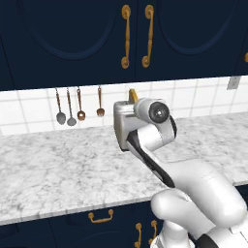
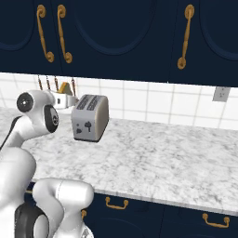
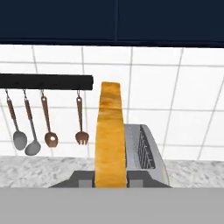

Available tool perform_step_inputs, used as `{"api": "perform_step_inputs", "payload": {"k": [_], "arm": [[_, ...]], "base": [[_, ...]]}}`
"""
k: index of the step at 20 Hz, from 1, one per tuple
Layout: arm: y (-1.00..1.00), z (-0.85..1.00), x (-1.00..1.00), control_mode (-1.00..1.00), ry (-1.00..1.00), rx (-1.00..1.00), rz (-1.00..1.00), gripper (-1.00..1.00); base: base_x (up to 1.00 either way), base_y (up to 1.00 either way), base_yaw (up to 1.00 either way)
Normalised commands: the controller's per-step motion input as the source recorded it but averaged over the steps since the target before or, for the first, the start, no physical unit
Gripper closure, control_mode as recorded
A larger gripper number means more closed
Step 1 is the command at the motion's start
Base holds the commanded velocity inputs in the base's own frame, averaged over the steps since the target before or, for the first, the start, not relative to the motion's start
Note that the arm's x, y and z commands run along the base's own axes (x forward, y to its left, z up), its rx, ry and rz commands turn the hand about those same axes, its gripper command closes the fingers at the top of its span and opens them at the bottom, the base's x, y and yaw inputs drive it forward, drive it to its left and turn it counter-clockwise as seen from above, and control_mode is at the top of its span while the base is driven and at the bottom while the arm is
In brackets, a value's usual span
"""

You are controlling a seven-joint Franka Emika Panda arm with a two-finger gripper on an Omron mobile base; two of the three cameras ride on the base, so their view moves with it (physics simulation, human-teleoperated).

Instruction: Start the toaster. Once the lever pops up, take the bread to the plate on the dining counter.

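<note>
Claw (image 3: pixel 110 180) clamped on upright bread (image 3: pixel 110 135), lifted beside toaster (image 3: pixel 146 153).

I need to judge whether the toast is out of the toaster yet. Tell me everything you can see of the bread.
The bread is a thin golden-orange slice with darker edges, seen edge-on and upright in the hand view. Its lower end sits between the gripper fingertips, so it looks held. The toaster with its open slots lies just beyond and to one side. In the left base view a corner of the slice pokes up above the toaster, before the white tiled wall.
</note>
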Motion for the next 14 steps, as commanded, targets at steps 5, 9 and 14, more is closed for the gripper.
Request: {"api": "perform_step_inputs", "payload": {"k": [5,9,14], "arm": [[0.00,0.64,-1.00,-1.00,0.08,0.02,-0.03,1.00],[0.00,0.33,-1.00,-1.00,0.11,0.04,-0.01,1.00],[-0.06,0.15,-1.00,-1.00,0.08,0.01,0.00,1.00]], "base": [[0.00,0.00,0.00],[0.00,0.00,0.00],[0.00,0.00,0.00]]}}
